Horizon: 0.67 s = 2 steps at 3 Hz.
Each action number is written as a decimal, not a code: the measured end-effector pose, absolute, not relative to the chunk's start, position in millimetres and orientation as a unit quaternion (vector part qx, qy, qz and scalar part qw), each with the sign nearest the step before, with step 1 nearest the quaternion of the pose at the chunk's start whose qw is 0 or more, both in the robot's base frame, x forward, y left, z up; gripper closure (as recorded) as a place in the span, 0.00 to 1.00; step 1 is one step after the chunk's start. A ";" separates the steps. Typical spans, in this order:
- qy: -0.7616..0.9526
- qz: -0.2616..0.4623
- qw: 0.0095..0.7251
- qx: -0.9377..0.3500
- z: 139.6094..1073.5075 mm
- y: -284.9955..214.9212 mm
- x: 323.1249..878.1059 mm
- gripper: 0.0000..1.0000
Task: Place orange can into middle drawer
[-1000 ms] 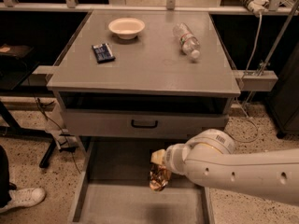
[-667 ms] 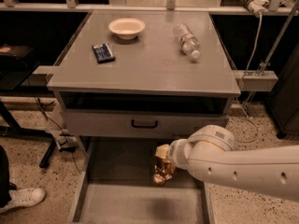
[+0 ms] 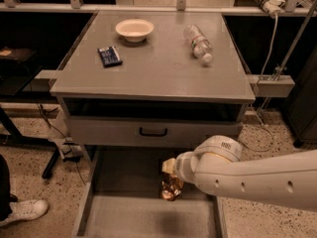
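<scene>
The orange can (image 3: 171, 188) is held upright in my gripper (image 3: 171, 175) over the open middle drawer (image 3: 119, 214), a wide grey tray pulled out below the cabinet. The can's base sits low over the drawer floor, right of its centre; whether it touches the floor I cannot tell. My white arm (image 3: 257, 180) comes in from the right and hides the drawer's right side. The gripper is shut on the can.
A closed drawer front with a black handle (image 3: 152, 132) is above the open tray. On the cabinet top stand a cream bowl (image 3: 134, 29), a dark blue packet (image 3: 109, 55) and a lying clear water bottle (image 3: 198, 42). A person's white shoe (image 3: 22, 210) is at left.
The gripper with the can has moved a little to the right and slightly down over the drawer.
</scene>
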<state>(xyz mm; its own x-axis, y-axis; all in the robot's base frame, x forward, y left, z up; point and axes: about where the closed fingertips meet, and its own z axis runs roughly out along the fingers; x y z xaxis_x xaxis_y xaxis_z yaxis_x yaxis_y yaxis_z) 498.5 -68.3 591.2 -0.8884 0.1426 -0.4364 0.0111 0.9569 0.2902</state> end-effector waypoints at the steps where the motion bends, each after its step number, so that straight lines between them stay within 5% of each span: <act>1: 0.967 0.141 0.206 0.055 560.8 -69.6 492.7 1.00; 2: 0.968 0.136 0.207 0.034 530.0 -78.7 507.5 1.00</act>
